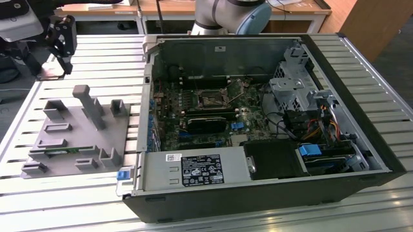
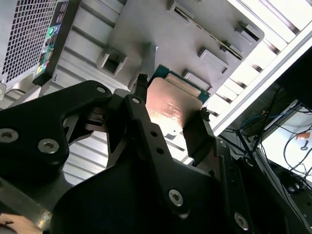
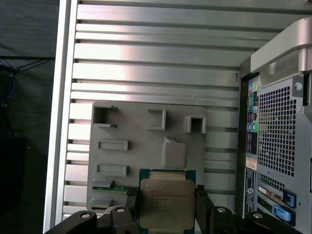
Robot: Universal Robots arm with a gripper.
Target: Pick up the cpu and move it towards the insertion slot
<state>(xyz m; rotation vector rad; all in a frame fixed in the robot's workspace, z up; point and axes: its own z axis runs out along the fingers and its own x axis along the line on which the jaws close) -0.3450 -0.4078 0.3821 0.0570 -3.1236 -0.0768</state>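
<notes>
The gripper (image 3: pixel 166 197) grasps the cpu (image 3: pixel 166 210) by two opposite edges, with a black finger (image 3: pixel 202 201) pressed against each side. In the exterior view the arm's wrist hangs at the upper left over the slatted table (image 1: pixel 96 63). It is beyond the grey tray (image 1: pixel 77 140) and well apart from the insertion slot (image 1: pixel 211 100) inside the open computer case (image 1: pixel 226 203).

Insertion slot (image 1: pixel 211 100) seemingly unobstructed above.

This looks like a robotics lab or workshop. An opened computer case (image 1: pixel 258 205) lies on a slatted aluminium workbench (image 1: pixel 103 63), with a robot arm's base (image 1: pixel 229 14) and wooden desks (image 1: pixel 168 6) along the exterior view's top.
</notes>
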